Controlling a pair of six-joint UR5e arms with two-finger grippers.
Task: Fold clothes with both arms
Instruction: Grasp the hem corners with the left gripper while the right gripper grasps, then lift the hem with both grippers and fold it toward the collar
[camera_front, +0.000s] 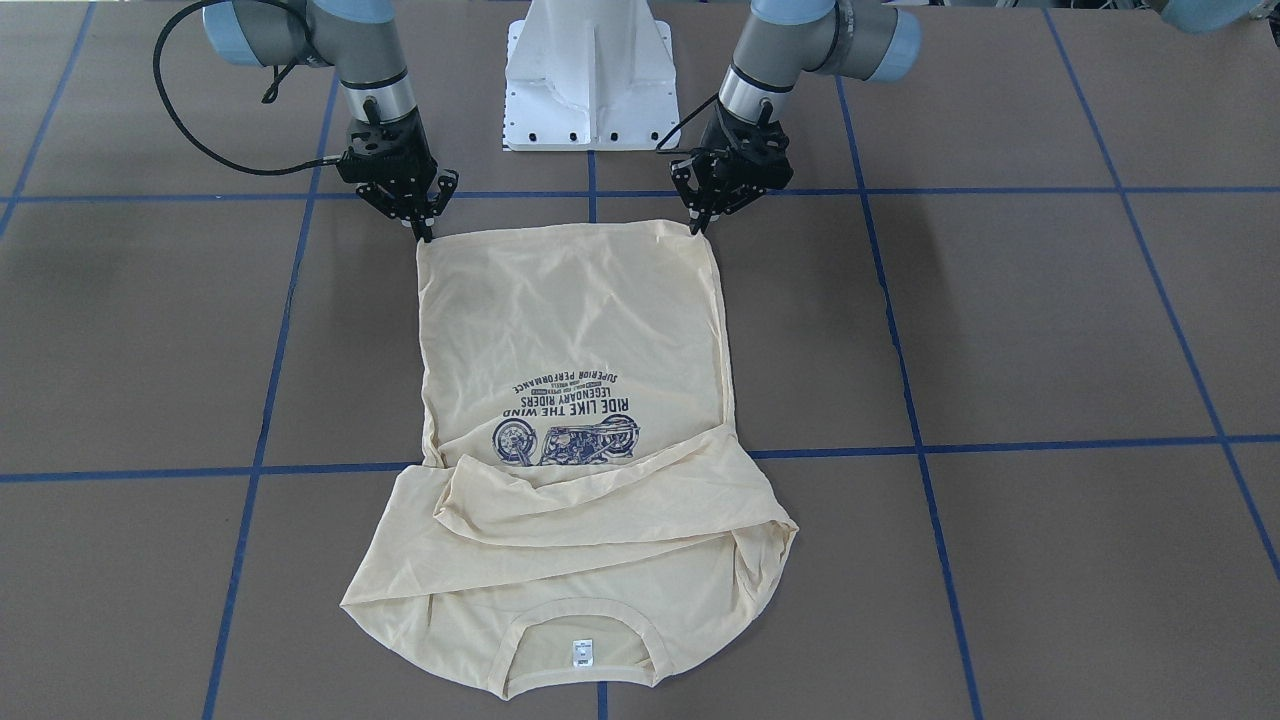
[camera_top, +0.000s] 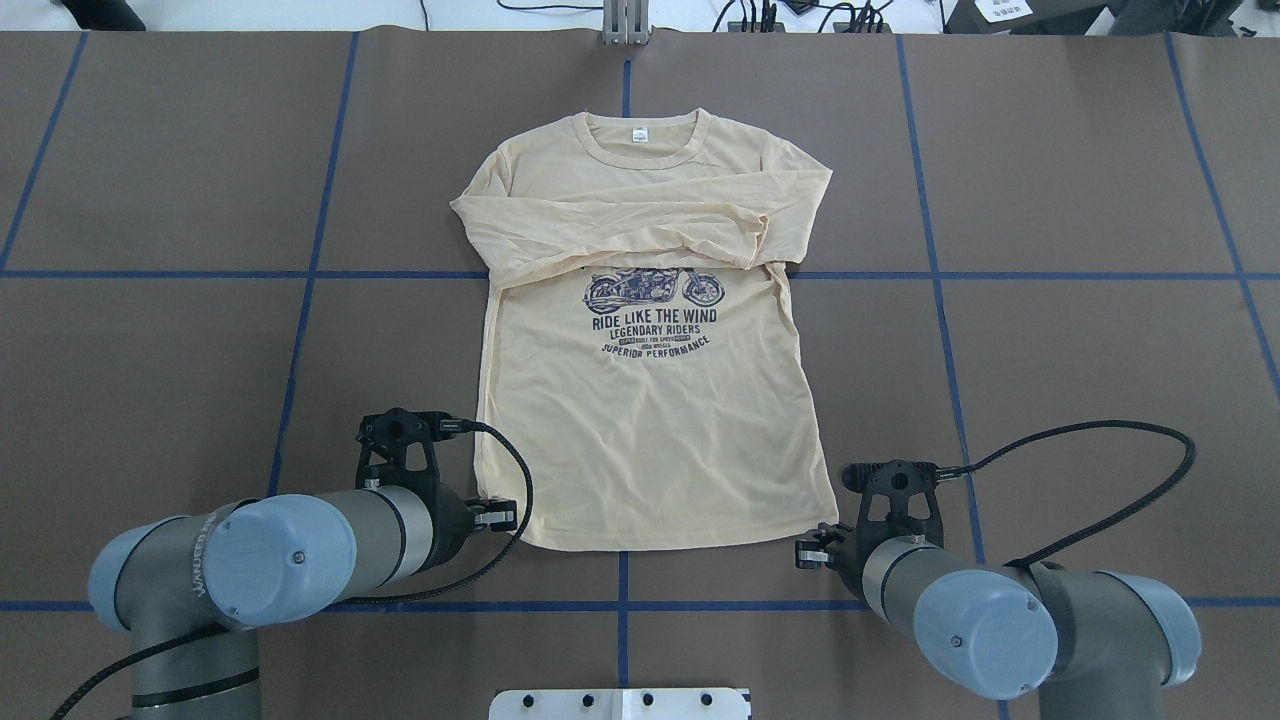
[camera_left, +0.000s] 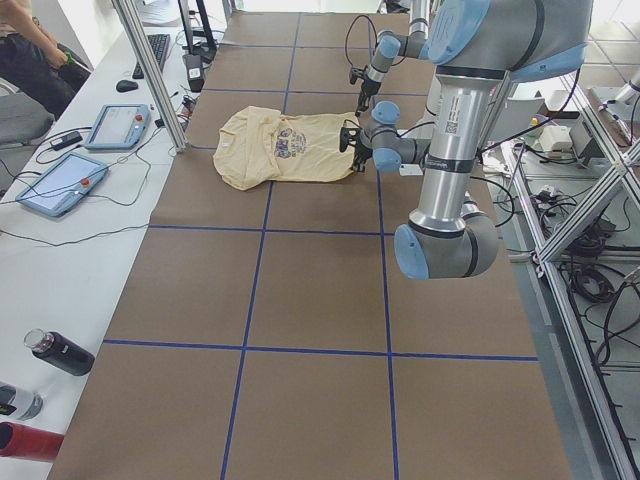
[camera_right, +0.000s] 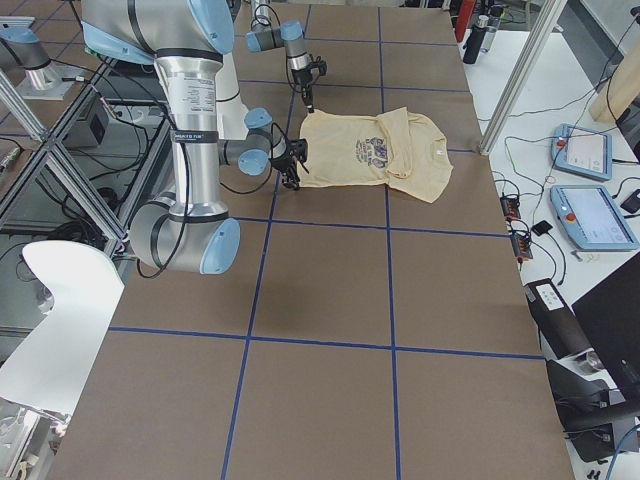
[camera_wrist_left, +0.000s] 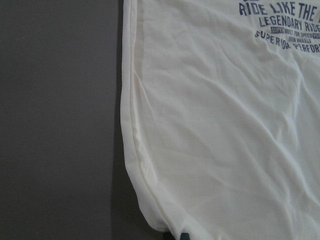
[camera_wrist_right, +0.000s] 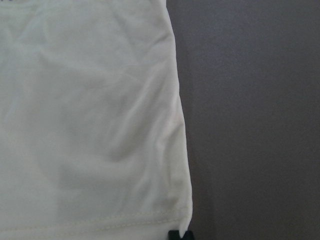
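Item: thin pale cream-yellow long-sleeved T-shirt (camera_top: 650, 420), navy motorcycle print facing up.
Location: flat on brown blue-gridded table (camera_top: 1050, 350), centre; ribbed collar (camera_top: 640, 152) far from robot, hem nearest base.
Sleeves (camera_top: 640, 225): crossed over chest; sleeve fold judged done.
Black two-finger left gripper (camera_front: 697, 222): fingers pinched together on its hem corner.
Black two-finger right gripper (camera_front: 424, 232): same, opposite corner.
Purpose, judged: carry hem toward collar, halving body.
Containers: dark bottle (camera_left: 60, 352) on side bench; contents not discernible.

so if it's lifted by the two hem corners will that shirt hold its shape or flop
Probably floppy: the T-shirt looks thin and wrinkles softly, so it should be light and sag between the left gripper and right gripper. The sleeves only lie folded across the chest, so they may slide loose.
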